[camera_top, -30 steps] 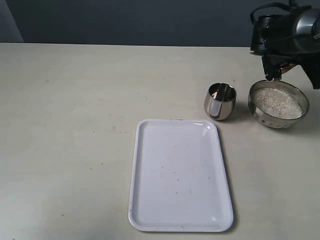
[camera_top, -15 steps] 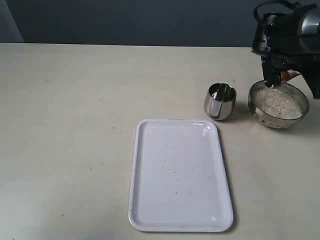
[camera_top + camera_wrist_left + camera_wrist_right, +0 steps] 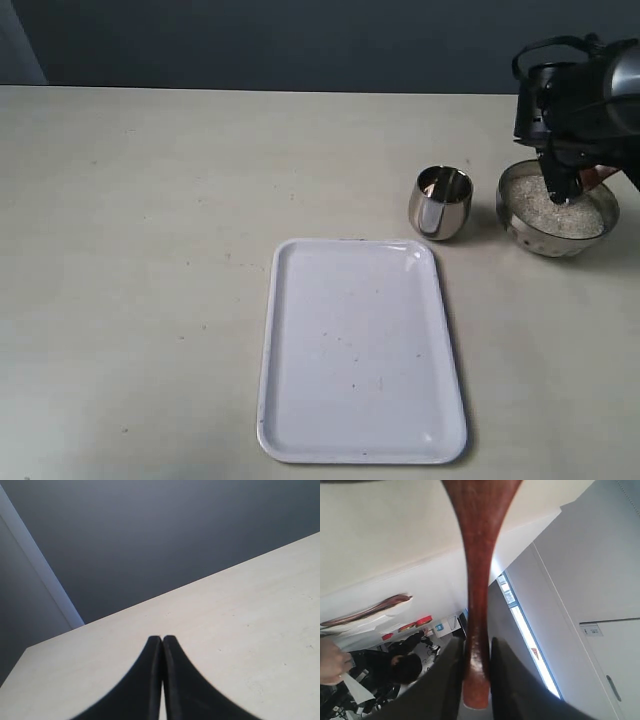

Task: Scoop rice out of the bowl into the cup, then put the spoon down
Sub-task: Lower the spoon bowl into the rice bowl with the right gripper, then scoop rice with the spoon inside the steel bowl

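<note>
- Hovering at the far right of the exterior view, the right gripper [image 3: 557, 193] hangs over the bowl [image 3: 523, 230], dark fingertips still well above the rim.
- The rice [image 3: 582, 216] lies in that bowl as a pale, grainy heap. The fingertips are clear of the grains.
- Over to the right wrist view: the spoon [image 3: 479, 570] is pinched by its slim reddish-brown handle between the two dark fingers [image 3: 445, 680]. The rounded handle end pokes out between them, and the wood broadens toward the edge of the picture.
- The spoon's oval end is cut off there, so what it carries cannot be told.
- Back outside, a sliver of reddish brown shows beside the gripper, over the bowl's far rim.
- The cup [image 3: 441, 205] stands upright just left of the bowl with a narrow gap between them. Its inside is all reflections.
- A white tray [image 3: 360, 350] lies flat on the table [image 3: 150, 250], nearer the camera than the cup.
- The left gripper [image 3: 162, 647] has its two tips pressed flat against each other, above plain tabletop.
</note>
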`<act>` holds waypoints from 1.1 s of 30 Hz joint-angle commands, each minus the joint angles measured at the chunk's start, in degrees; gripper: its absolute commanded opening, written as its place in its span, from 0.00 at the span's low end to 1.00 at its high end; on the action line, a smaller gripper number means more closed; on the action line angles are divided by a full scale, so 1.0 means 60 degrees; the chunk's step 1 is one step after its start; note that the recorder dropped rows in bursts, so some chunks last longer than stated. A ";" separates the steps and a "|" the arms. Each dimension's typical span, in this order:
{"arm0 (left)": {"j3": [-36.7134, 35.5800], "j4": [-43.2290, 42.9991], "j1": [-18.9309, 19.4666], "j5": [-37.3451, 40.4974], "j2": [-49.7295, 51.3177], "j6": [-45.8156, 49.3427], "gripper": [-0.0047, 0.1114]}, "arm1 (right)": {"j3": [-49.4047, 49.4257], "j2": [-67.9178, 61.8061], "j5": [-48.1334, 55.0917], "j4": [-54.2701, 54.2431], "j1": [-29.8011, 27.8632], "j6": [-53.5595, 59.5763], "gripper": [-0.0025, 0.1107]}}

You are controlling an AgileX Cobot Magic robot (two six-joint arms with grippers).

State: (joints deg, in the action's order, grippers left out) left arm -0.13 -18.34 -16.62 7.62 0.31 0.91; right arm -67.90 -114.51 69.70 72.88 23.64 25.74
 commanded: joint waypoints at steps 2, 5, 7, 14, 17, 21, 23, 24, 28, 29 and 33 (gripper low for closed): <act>0.0021 0.0039 -0.0006 -0.0093 -0.0052 -0.0077 0.04 | 0.0021 -0.0012 0.0044 0.0174 -0.0030 -0.0006 0.02; 0.0021 0.0039 -0.0006 -0.0093 -0.0052 -0.0077 0.04 | 0.0021 -0.0012 0.0044 0.0154 -0.0030 -0.0006 0.02; 0.0021 0.0039 -0.0006 -0.0093 -0.0052 -0.0077 0.04 | 0.0021 -0.0012 0.0044 0.0154 -0.0030 -0.0006 0.02; 0.0021 0.0039 -0.0006 -0.0093 -0.0052 -0.0077 0.04 | 0.0021 -0.0736 0.0044 0.0681 -0.0030 -0.0179 0.02; 0.0021 0.0039 -0.0006 -0.0093 -0.0052 -0.0077 0.04 | 0.0021 -0.0896 0.0044 0.1075 -0.0030 -0.0448 0.02; 0.0021 0.0039 -0.0006 -0.0093 -0.0052 -0.0077 0.04 | 0.0021 -0.0898 0.0044 0.1011 -0.0030 -0.0448 0.02; 0.0021 0.0039 -0.0006 -0.0093 -0.0052 -0.0077 0.04 | 0.0021 -0.0944 0.0044 0.0916 -0.0003 -0.0448 0.02; 0.0021 0.0039 -0.0006 -0.0093 -0.0052 -0.0077 0.04 | 0.0021 -0.0985 0.0044 0.0816 0.0061 -0.0448 0.02; 0.0021 0.0039 -0.0006 -0.0093 -0.0052 -0.0077 0.04 | 0.0021 -0.1010 0.0044 0.0649 0.0408 -0.0448 0.02; 0.0021 0.0039 -0.0006 -0.0093 -0.0052 -0.0077 0.04 | 0.0021 -0.1010 0.0044 0.0633 0.0453 -0.0448 0.02; 0.0021 0.0039 -0.0006 -0.0093 -0.0052 -0.0077 0.04 | 0.0021 -0.1010 0.0044 0.0308 0.0452 -0.0448 0.02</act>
State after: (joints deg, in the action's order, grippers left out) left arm -0.13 -18.34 -16.62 7.62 0.31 0.91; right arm -67.90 -120.52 69.79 75.90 26.36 23.09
